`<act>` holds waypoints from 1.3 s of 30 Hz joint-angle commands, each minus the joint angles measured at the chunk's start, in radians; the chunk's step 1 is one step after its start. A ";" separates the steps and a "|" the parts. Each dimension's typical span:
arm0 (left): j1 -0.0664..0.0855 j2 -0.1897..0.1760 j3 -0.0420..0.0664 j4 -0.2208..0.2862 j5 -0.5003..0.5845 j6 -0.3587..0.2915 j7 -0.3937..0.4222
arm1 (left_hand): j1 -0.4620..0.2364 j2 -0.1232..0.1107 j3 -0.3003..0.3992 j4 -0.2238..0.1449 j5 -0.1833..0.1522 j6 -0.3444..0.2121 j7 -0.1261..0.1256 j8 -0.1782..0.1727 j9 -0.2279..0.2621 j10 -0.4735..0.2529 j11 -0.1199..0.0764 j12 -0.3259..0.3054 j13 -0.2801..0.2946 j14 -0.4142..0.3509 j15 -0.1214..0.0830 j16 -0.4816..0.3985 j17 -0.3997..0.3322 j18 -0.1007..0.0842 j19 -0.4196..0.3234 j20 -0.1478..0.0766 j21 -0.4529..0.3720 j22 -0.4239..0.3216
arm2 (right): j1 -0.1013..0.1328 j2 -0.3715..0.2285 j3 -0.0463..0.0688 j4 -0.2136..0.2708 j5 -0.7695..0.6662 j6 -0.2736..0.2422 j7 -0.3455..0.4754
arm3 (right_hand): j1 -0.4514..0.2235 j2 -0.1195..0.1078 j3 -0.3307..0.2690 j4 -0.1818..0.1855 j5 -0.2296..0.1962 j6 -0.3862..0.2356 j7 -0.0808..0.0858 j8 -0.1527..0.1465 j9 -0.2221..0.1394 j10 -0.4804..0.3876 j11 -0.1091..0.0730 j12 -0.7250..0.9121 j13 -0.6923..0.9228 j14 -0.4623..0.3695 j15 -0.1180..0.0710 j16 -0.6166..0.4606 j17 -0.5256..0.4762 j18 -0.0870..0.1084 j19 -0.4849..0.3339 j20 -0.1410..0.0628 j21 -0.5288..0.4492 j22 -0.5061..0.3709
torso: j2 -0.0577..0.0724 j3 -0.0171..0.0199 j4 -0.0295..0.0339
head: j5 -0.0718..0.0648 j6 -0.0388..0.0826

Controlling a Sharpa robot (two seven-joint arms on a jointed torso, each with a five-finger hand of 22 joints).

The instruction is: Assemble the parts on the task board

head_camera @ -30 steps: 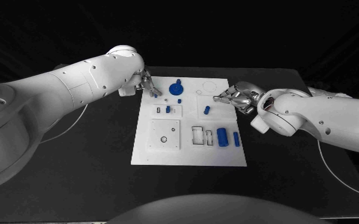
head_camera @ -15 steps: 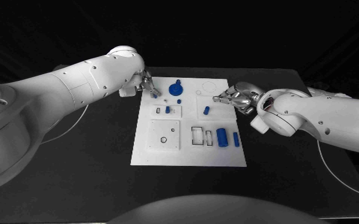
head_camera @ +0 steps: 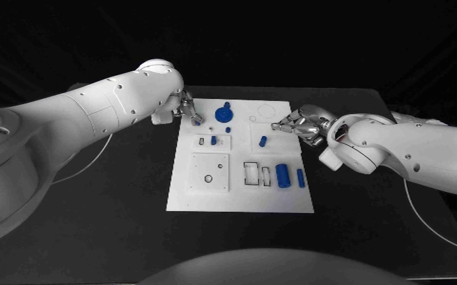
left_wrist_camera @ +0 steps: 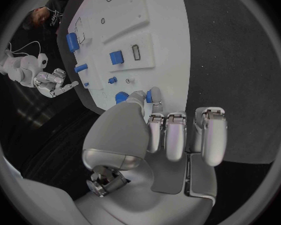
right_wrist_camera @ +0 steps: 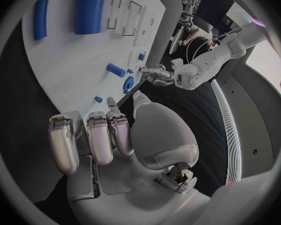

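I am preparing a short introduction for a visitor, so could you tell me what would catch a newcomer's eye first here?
The white task board in the middle of the black table, dotted with small blue parts. Then the two white arms: the left hand at the board's far left corner, its fingers on a small blue part, and the right hand by its right edge.

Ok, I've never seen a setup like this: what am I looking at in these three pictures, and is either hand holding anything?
A two-armed robot works at a black table. One picture looks down from its head; the two round ones come from cameras at its wrists, behind each hand. In the middle lies the white task board with small blue parts on it, among them a large cylinder and a slim bar. The left hand reaches over the board's far left corner and pinches a small blue part in its fingers. The right hand hovers at the board's right edge, seemingly empty.
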 commanded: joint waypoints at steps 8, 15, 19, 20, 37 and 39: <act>0.000 -0.003 0.000 0.002 0.005 0.003 0.033 | 0.038 -0.001 0.039 0.001 0.011 0.010 -0.001 -0.006 0.005 0.103 -0.008 0.002 0.262 0.106 -0.008 0.003 0.263 -0.015 0.107 -0.006 0.006 0.263 | -0.001 0.001 0.000 -0.003 -0.008 0.015 -0.002 | 0.005 0.008 -0.004 -0.003 0.005 -0.004 0.003 0.006 0.002 0.107 0.006 -0.005 0.263 0.102 0.006 0.004 0.263 -0.014 0.105 0.011 0.004 0.263 | 0.000 0.0000 -0.0002 | 0.001 0.002; 0.000 -0.004 0.000 0.004 0.003 -0.009 0.046 | 0.043 -0.002 0.046 0.001 0.012 0.012 -0.001 -0.005 0.006 0.103 -0.009 0.002 0.262 0.106 -0.008 0.003 0.263 -0.015 0.107 -0.007 0.006 0.263 | -0.001 0.001 0.000 -0.003 -0.008 0.016 -0.004 | 0.005 0.008 -0.004 -0.003 0.005 -0.004 0.003 0.006 0.002 0.107 0.006 -0.005 0.263 0.102 0.006 0.004 0.263 -0.014 0.105 0.011 0.004 0.263 | 0.000 0.0001 0.0000 | 0.001 0.003; 0.000 -0.009 0.000 0.008 0.000 -0.028 0.066 | 0.046 -0.003 0.052 0.001 0.013 0.016 -0.001 -0.005 0.007 0.103 -0.009 0.002 0.262 0.106 -0.008 0.003 0.263 -0.015 0.107 -0.007 0.006 0.263 | -0.001 0.000 0.000 -0.003 -0.008 0.017 -0.006 | 0.005 0.009 -0.004 -0.003 0.006 -0.004 0.003 0.006 0.002 0.107 0.006 -0.005 0.263 0.102 0.006 0.004 0.263 -0.014 0.105 0.011 0.004 0.263 | 0.000 0.0002 0.0001 | 0.000 0.004; 0.000 -0.010 0.000 0.010 0.000 -0.035 0.072 | 0.048 -0.004 0.054 0.001 0.013 0.017 -0.002 -0.005 0.007 0.103 -0.009 0.002 0.262 0.106 -0.008 0.003 0.263 -0.015 0.107 -0.007 0.006 0.263 | -0.001 0.000 0.000 -0.003 -0.008 0.017 -0.006 | 0.005 0.009 -0.004 -0.003 0.006 -0.004 0.003 0.006 0.002 0.107 0.006 -0.005 0.263 0.102 0.006 0.004 0.263 -0.014 0.105 0.011 0.004 0.263 | 0.000 0.0002 0.0001 | 0.000 0.004; 0.014 -0.057 0.002 0.058 0.083 -0.030 0.074 | 0.059 -0.010 0.072 0.002 0.015 0.025 -0.002 -0.006 0.008 0.103 -0.011 0.002 0.262 0.106 -0.009 0.003 0.263 -0.015 0.107 -0.007 0.006 0.263 | -0.001 -0.001 0.000 -0.005 -0.009 0.017 -0.010 | 0.006 0.009 -0.004 -0.004 0.006 -0.004 0.003 0.006 0.002 0.107 0.007 -0.005 0.263 0.102 0.006 0.004 0.263 -0.014 0.105 0.011 0.004 0.263 | 0.000 0.0010 0.0005 | 0.003 0.001; 0.021 -0.069 0.002 0.074 0.092 -0.019 0.061 | 0.058 -0.010 0.073 0.003 0.015 0.026 -0.002 -0.006 0.008 0.103 -0.010 0.002 0.262 0.106 -0.010 0.003 0.263 -0.015 0.107 -0.007 0.006 0.263 | -0.001 -0.001 0.000 -0.005 -0.009 0.017 -0.011 | 0.006 0.009 -0.004 -0.004 0.006 -0.004 0.003 0.006 0.002 0.107 0.007 -0.005 0.263 0.102 0.006 0.004 0.263 -0.014 0.105 0.011 0.004 0.263 | 0.000 0.0010 0.0003 | 0.003 -0.001</act>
